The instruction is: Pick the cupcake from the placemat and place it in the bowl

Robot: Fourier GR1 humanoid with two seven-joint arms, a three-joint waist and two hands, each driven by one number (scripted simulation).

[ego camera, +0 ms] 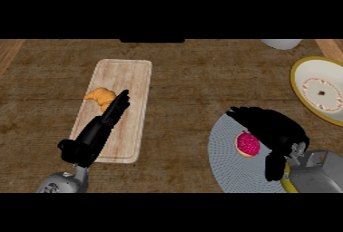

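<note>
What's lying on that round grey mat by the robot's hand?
A pink-topped cupcake lies on the grey placemat. The right hand arches over it, fingers curled beside it, and hides the mat's right part, so only part of a yellow object shows there.

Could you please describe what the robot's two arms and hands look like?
Both hands are glossy black with slender, jointed fingers. The left hand joins a rounded grey metallic forearm at the lower edge. The right hand joins a blockier grey forearm with a small bright wrist piece. No cables or sleeves show.
</note>
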